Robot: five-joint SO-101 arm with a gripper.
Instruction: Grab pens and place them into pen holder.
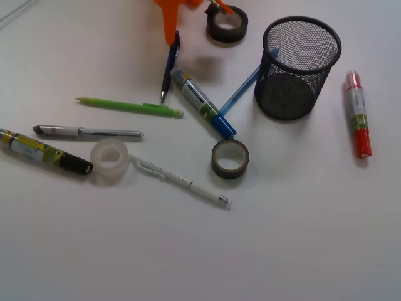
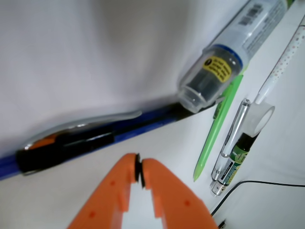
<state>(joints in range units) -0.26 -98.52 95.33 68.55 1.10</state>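
Note:
My orange gripper (image 1: 170,28) (image 2: 138,171) is shut, its tips touching with nothing between them. It hovers just short of the clip end of the dark blue pen (image 1: 169,66) (image 2: 95,136), which lies flat. The light green pen (image 1: 128,106) (image 2: 217,131), the silver-grey pen (image 1: 88,132) (image 2: 233,138) and the white pen (image 1: 185,180) (image 2: 281,67) lie apart on the left and in the middle. The light blue pen (image 1: 241,91) rests slanted against the black mesh pen holder (image 1: 294,94), which stands upright at the right.
A blue marker (image 1: 203,103) (image 2: 209,78) lies beside the dark blue pen's tip. A black marker (image 1: 44,150), a clear tape roll (image 1: 109,161), a dark tape roll (image 1: 230,158), a second dark roll (image 1: 227,24) and a red marker (image 1: 358,113) lie around.

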